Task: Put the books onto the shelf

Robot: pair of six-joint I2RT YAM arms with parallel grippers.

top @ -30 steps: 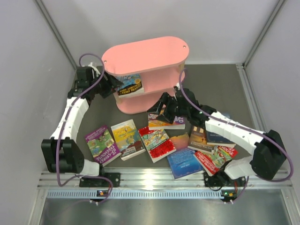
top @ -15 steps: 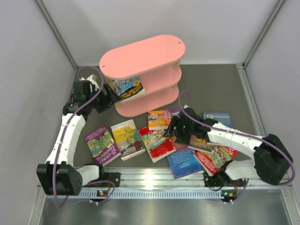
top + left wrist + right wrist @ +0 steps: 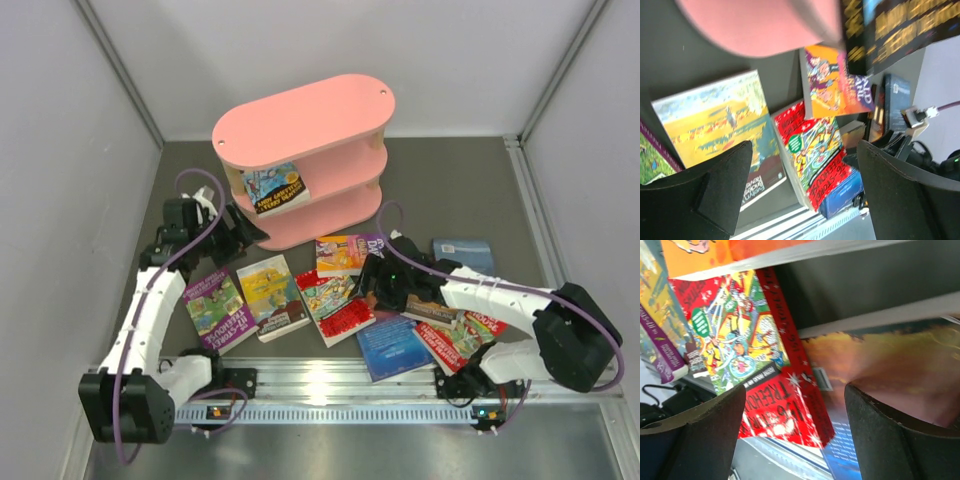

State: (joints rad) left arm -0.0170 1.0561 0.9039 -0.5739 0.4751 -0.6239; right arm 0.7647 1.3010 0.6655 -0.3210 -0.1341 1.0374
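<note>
Pink shelf [image 3: 300, 130], upper centre, three tiers, upright. Books [image 3: 270, 295] lie flat across lower centre, bright covers, some overlapping. One book [image 3: 277, 187] already sits on the middle tier. Left gripper [image 3: 243, 230]: jaws apart, empty, near the shelf's lower left. Right gripper [image 3: 370, 283]: jaws apart, low by the red book [image 3: 335, 305]. Looks like the pick step. Next: clamp a book edge and lift it to a tier.

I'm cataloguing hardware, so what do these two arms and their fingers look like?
Both the left arm and right arm have white shells between black joint housings, each trailed by a purple cable. Fingers are broad, matte black.
</note>
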